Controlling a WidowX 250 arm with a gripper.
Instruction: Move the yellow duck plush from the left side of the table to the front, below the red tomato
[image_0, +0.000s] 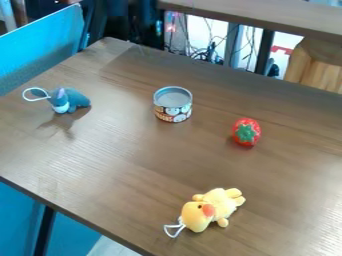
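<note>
Stands upright near the middle of the brown wood-grain table (140, 155), a short round metal tin with a grey recessed top and a printed band (173, 105). Probably stiff and fairly light if hollow, heavier if filled; cannot tell which. Likely smooth and a little slippery around the wall, hard to dent under a modest squeeze. Best taken from straight above, across opposite sides of the wall just under the rim, kept level. As for the claw, cannot tell whether open, closed or gripping. Next outward, to the right and nearer the camera, rests a red strawberry-shaped toy with a green leaf cap (246, 132), rounded and perhaps apt to roll; better pinched across the widest part. Farther off, near the front edge, lies a yellow plush toy with an orange beak and a white cord loop (210, 210); on the left sits a blue-grey plush animal with a white cord loop (69, 100). Both seem soft, light and forgiving, better grasped by the body than by the loop. Counted by kind: one tin, one strawberry, one yellow plush, one blue-grey plush, four in all, well apart from one another, none touching.
</note>
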